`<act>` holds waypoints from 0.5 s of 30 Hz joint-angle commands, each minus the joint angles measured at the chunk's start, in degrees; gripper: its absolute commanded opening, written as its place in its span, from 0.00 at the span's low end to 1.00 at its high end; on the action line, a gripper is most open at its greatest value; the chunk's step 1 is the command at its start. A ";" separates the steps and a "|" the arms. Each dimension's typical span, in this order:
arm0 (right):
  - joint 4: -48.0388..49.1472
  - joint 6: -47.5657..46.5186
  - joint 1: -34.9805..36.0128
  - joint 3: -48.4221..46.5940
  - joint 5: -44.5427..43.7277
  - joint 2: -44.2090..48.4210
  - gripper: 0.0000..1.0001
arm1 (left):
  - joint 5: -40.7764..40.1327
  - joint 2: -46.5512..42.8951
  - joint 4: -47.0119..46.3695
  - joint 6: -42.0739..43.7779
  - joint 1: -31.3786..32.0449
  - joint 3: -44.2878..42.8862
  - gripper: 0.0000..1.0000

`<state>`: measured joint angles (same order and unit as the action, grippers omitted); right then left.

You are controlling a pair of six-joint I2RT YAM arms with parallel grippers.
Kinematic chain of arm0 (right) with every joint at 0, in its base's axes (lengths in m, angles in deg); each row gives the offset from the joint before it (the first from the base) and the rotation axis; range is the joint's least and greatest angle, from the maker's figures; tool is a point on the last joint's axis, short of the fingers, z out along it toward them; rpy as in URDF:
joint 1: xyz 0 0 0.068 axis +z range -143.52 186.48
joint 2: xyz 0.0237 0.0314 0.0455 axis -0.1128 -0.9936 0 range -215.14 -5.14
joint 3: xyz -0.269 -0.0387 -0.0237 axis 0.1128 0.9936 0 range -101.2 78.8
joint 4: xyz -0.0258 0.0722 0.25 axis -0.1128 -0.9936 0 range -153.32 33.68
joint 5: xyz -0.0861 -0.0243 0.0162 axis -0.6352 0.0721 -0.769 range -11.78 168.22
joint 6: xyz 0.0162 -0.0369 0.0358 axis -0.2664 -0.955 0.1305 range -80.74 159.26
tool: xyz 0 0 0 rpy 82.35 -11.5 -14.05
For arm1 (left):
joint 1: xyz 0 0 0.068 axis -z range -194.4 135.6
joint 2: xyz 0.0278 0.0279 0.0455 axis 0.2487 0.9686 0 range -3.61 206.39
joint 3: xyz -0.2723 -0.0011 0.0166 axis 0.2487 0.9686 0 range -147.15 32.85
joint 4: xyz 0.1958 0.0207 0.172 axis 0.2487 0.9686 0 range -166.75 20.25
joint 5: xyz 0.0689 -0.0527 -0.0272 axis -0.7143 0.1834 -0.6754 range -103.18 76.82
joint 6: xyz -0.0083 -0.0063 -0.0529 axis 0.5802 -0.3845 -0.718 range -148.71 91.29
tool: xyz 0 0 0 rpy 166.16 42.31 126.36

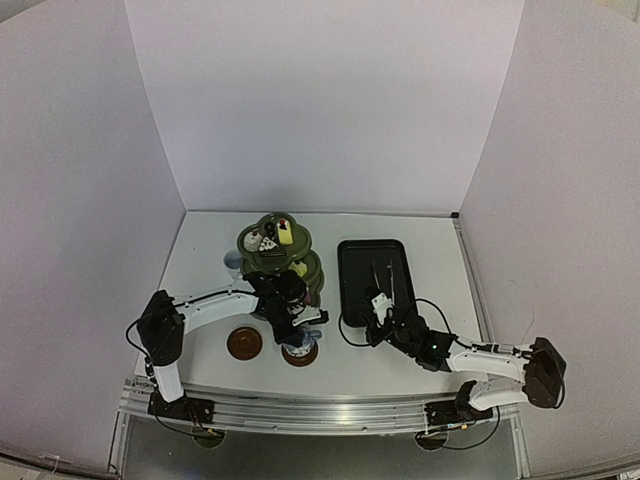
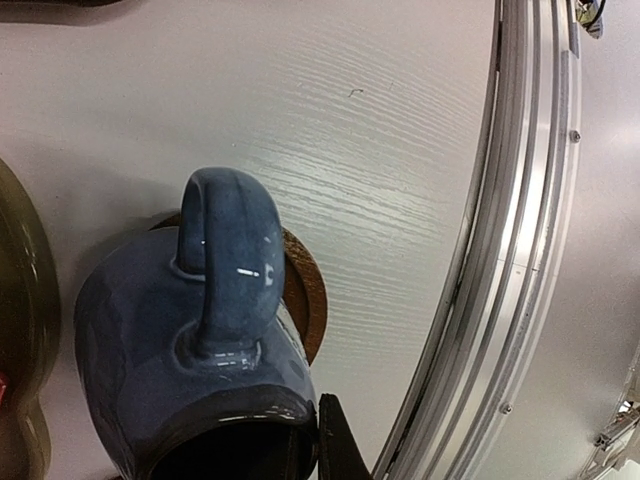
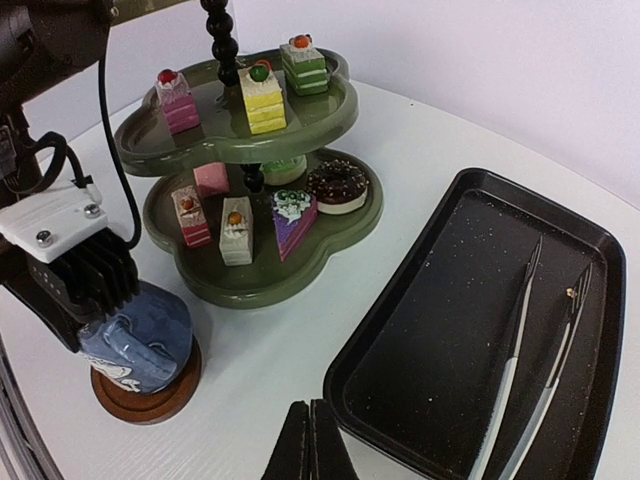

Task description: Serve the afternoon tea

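Right wrist view, item one: blue cup (image 3: 140, 338), upright on a round brown coaster (image 3: 150, 392) at the near-left of the bench (image 3: 420, 170), just in front of the olive three-tier stand (image 3: 255, 288) with its cakes (image 3: 262, 100). You have the left jaws clamped on its rim from above. The left arm (image 1: 215, 303) reaches in from the left, its wrist turned down over the cup. In the left wrist view the handle (image 2: 225, 270) sits on the side facing that camera. Item two: second coaster (image 1: 245, 343), bare, just left of the first. Item three: pale cup (image 1: 232, 262), behind and left of the stand, well apart from the right arm (image 1: 480, 355) and nearer your left. Judged next: let go here, then fetch that cup for the bare coaster. Right jaws together, holding nothing, hovering by the near corner of the black tray (image 3: 430, 330), where the tongs (image 3: 515, 340) lie.
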<state>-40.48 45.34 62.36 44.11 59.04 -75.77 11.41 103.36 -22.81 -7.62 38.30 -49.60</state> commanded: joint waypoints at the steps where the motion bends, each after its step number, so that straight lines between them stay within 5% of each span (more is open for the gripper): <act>1: -1.07 0.26 -0.64 -0.19 -0.76 0.94 0.00 | 3.51 0.04 3.19 3.63 0.38 -3.95 0.00; 15: -1.33 0.75 -1.55 -0.32 1.42 0.55 0.00 | 4.17 1.53 2.32 9.52 0.39 -4.35 0.00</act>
<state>-41.41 45.35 61.20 44.11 59.54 -75.77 14.29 104.87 -19.57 -1.53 38.44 -50.81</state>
